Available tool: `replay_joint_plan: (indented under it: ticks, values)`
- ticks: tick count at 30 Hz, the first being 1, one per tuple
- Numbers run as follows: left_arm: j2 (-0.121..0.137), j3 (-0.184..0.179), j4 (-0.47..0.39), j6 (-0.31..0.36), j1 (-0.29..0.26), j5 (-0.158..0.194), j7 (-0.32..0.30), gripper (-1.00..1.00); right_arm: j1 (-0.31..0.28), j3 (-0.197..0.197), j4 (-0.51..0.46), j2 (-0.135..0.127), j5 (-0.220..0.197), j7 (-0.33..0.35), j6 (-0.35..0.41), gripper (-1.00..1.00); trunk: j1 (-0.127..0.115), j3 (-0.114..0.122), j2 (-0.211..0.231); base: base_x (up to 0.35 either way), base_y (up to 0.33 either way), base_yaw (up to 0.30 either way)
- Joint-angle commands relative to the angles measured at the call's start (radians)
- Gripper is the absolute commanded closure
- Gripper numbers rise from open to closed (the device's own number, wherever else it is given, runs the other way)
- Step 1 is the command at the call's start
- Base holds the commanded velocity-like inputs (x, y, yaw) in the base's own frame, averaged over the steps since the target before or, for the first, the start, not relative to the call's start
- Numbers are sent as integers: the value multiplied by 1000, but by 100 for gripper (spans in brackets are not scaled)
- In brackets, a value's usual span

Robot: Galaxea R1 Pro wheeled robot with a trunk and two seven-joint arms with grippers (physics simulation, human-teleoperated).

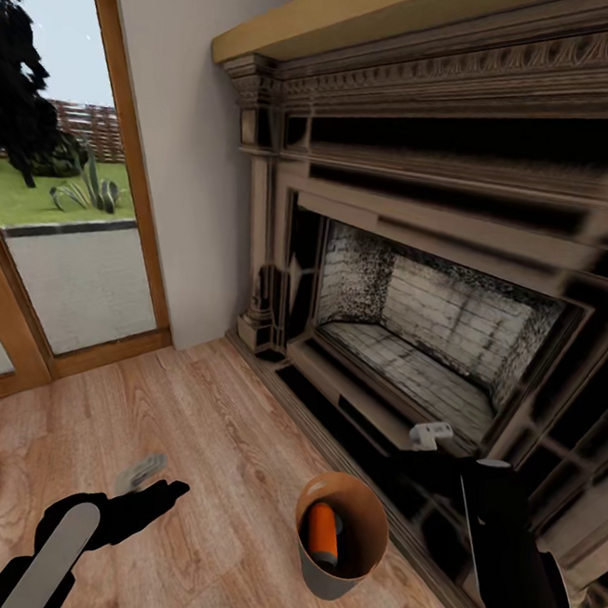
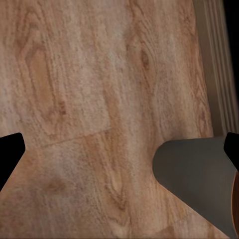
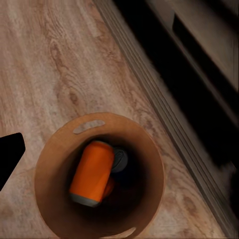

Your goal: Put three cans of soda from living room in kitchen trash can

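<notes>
We see the tash can on the wood floor before the fireplace, holding orange soda cans; our left gripper spread, right gripper's state indeterminable.

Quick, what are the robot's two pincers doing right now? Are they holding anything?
Left pincer: open, holding nothing, hanging over the wood floor.
Right pincer: cannot be told; its camera looks down into the bucket with soda cans inside.

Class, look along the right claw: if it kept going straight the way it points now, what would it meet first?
Probably the orange soda can lying inside the round grey bucket with the brown interior, which stands on the wood floor. The wrist camera looks straight into the bucket's mouth, though depth there is hard to judge.
</notes>
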Motion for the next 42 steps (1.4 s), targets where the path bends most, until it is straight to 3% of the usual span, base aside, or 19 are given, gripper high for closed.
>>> replay_joint_plan:
  ticks: [1,12,17,20,25,42]
  values:
    - [0,-1,0,0,0,0,0,-100,0,-1,0,0,0,1,-7,-100,0,0,0,0,0,0]
    - [0,-2,1,0,0,-7,-2,-100,1,-3,0,-1,0,4,-42,-100,0,0,0,0,0,0]
    - [-2,-5,36,-14,0,-76,-9,-100,8,-10,45,-3,4,-2,-59,-100,0,0,0,0,0,0]
    - [-3,-7,55,-18,1,-88,-11,-100,14,-13,90,-5,6,-4,-60,-100,0,0,0,0,0,0]
    - [-3,-8,67,-19,1,-91,-12,-100,20,-10,106,13,6,2,-48,-100,0,0,0,0,0,0]
    - [-31,-8,66,-19,1,-92,-11,-100,23,-11,121,16,5,0,-47,-100,0,0,0,0,0,0]
